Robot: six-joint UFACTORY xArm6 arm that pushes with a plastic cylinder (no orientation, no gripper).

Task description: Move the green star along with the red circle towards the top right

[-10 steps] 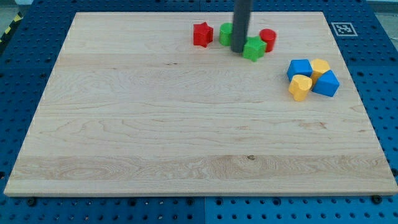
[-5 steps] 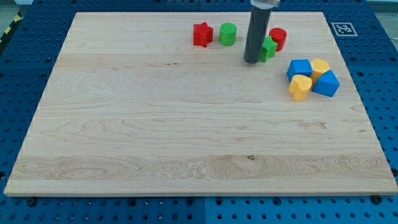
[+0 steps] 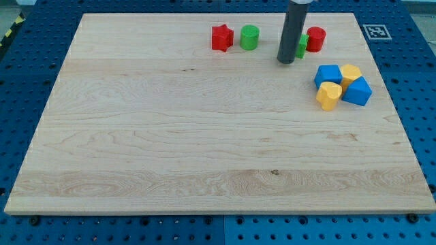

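Wooden board (image 3: 170, 136), my tip (image 3: 286, 62) touching green star (image 3: 302, 47)

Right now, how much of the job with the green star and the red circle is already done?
Partly done. The green star and red circle sit together near the board's top edge, right of the green cylinder. My tip is against the star's left side, pushing. Left: the stretch to the top right corner.
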